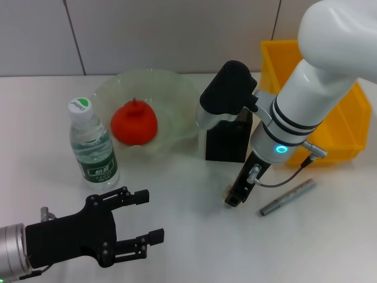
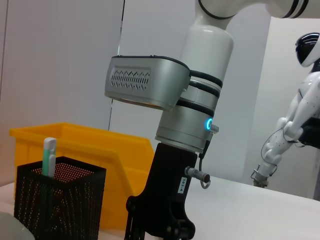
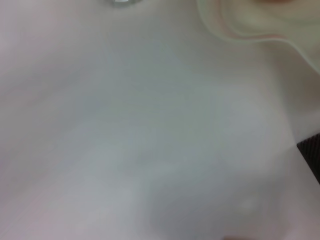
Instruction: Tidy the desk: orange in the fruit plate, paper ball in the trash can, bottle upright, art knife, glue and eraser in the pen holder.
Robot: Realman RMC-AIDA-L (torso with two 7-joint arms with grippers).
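Left gripper (image 1: 138, 227): seen at the lower left of the head view, fingers spread apart, nothing held, hovering above the bare table (image 1: 188, 247); judged idle. Right gripper (image 1: 234, 198): seen low at centre-right of the head view, down at the table surface just in front of the pen holder (image 1: 227, 141); a small pale item appears at its tip, but whether the fingers are closed on it cannot be told. Art knife (image 1: 288, 197): a grey stick lying flat on the table at lower right, just beside the right gripper, long axis running diagonally from lower left to upper right of the frame; judged not yet stowed. Bottle (image 1: 92, 145): at the left, standing upright, cap uppermost; this step is judged done. Orange (image 1: 134, 122): resting in the fruit plate (image 1: 177, 88) at upper centre; judged done. Pen holder: black mesh, upright; a white-and-green stick (image 2: 49, 156), judged to be the glue, is seen standing in it in the left wrist view. Trash can (image 1: 353, 127): yellow bin at upper right; contents hidden, no paper ball is seen anywhere. Eraser: not identified with certainty.
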